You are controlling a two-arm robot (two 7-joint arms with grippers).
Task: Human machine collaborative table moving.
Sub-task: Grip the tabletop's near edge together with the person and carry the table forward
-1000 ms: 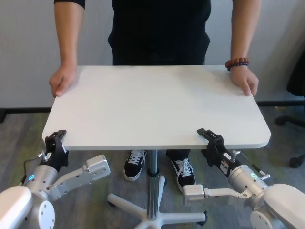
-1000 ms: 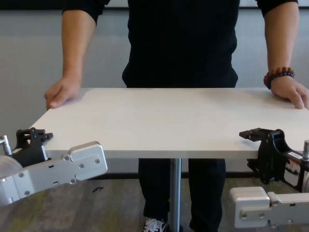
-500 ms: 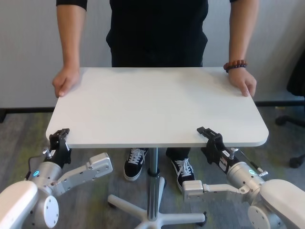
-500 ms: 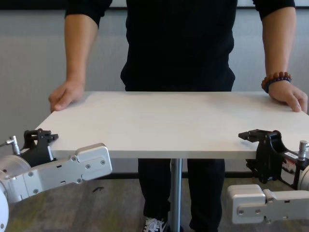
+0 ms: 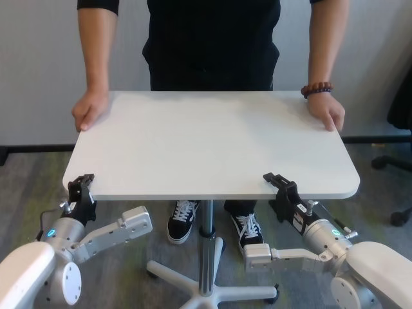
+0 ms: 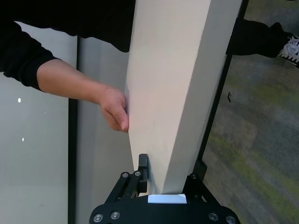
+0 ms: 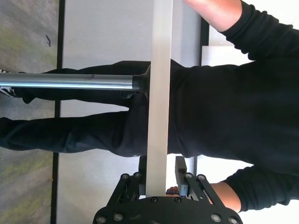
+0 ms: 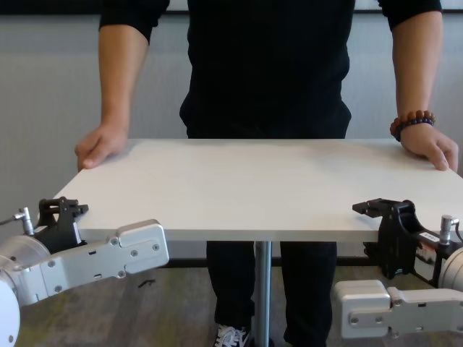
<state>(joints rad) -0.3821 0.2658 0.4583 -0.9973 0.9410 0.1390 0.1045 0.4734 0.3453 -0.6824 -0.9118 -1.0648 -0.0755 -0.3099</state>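
The table [image 5: 206,138] is a white top on a silver pole [image 5: 206,238]. The human [image 5: 212,45] stands at its far side, one hand [image 5: 89,111] on the far left corner and the braceleted hand [image 5: 327,112] on the far right corner. My left gripper [image 5: 82,192] is shut on the near edge at the left corner, with the edge between its fingers in the left wrist view [image 6: 170,186]. My right gripper [image 5: 280,188] is shut on the near edge toward the right, as the right wrist view [image 7: 161,179] shows. Both also show in the chest view, left [image 8: 64,215] and right [image 8: 383,220].
The table's white star base [image 5: 212,290] stands on the carpet between my arms, and the human's sneakers [image 5: 183,219] are just behind it. An office chair base [image 5: 394,162] and a dark object [image 5: 400,96] are at the right. A wall is close behind the human.
The tabletop and both grippers on it have moved down slightly. The human's hands stay on the far corners. Both holds are unchanged.
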